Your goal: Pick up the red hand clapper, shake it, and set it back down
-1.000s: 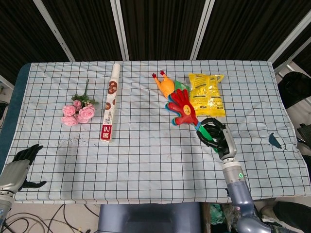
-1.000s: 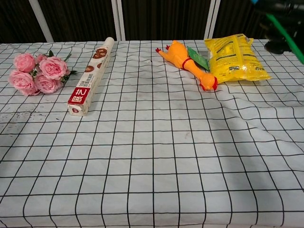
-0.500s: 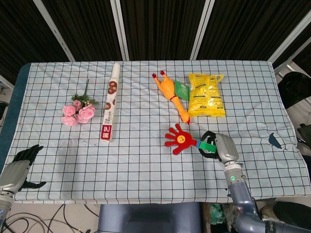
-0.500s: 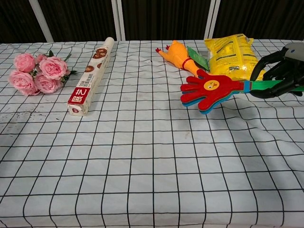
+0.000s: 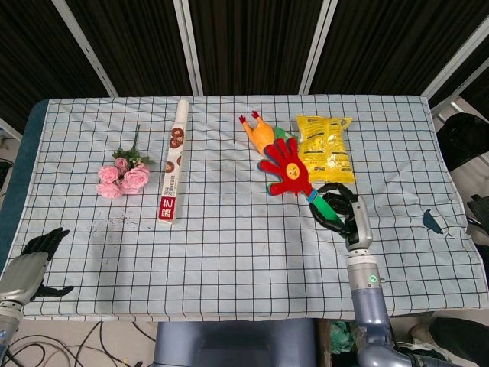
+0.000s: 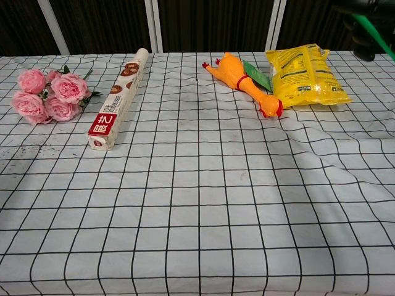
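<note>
The red plastic hand-shaped clapper (image 5: 286,168) is raised off the counter, its palm up over the orange rubber chicken (image 5: 260,134) and beside the yellow snack bag (image 5: 324,148). Its green handle (image 5: 316,202) runs down into the right hand (image 5: 342,212), whose fingers (image 5: 330,218) wrap around it. At the near left corner of the checked cloth-covered counter (image 5: 229,252), the left hand (image 5: 34,258) rests with spread, empty fingers.
</note>
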`<state>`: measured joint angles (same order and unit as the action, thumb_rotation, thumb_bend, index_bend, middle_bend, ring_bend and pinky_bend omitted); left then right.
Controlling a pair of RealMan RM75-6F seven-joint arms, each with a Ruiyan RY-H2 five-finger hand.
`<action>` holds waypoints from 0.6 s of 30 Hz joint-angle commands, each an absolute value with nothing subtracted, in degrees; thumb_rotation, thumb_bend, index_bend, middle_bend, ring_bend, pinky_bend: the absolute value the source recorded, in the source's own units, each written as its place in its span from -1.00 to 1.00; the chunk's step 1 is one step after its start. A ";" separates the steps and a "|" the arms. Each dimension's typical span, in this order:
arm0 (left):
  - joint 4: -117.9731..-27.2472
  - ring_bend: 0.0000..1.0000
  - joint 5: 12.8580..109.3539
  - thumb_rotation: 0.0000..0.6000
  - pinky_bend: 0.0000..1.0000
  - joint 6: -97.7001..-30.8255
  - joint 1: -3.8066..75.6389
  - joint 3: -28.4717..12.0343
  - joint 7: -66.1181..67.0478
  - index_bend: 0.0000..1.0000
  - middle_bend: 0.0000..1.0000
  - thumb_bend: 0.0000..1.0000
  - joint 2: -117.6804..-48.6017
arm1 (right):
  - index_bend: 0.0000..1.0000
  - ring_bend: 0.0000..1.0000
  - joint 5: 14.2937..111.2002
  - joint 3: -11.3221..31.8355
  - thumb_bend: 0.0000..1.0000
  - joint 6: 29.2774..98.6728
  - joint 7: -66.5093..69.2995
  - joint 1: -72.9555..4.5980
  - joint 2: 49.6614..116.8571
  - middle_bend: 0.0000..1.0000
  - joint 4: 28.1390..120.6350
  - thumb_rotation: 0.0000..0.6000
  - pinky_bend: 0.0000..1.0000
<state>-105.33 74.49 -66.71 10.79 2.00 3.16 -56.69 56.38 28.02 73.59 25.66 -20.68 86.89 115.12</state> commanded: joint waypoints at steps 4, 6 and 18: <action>-105.26 -1.00 74.26 1.00 -1.00 -66.72 10.82 1.81 2.73 -1.00 -1.00 -1.00 -56.57 | 0.73 0.64 53.82 22.12 0.55 64.83 3.88 -23.61 78.72 0.76 112.19 1.00 0.65; -105.26 -1.00 74.25 1.00 -1.00 -66.69 10.85 1.80 2.72 -1.00 -1.00 -1.00 -56.55 | 0.73 0.64 52.83 20.41 0.55 63.98 -2.03 -25.14 77.32 0.75 110.66 1.00 0.65; -105.24 -1.00 74.22 1.00 -1.00 -66.72 10.85 1.86 2.99 -1.00 -1.00 -1.00 -56.66 | 0.73 0.57 55.03 14.36 0.54 64.95 -9.03 -26.52 80.66 0.70 104.18 1.00 0.60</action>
<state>-105.24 74.23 -66.72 10.85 1.86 2.99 -56.66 54.86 15.89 65.89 -8.55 -25.69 80.48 105.79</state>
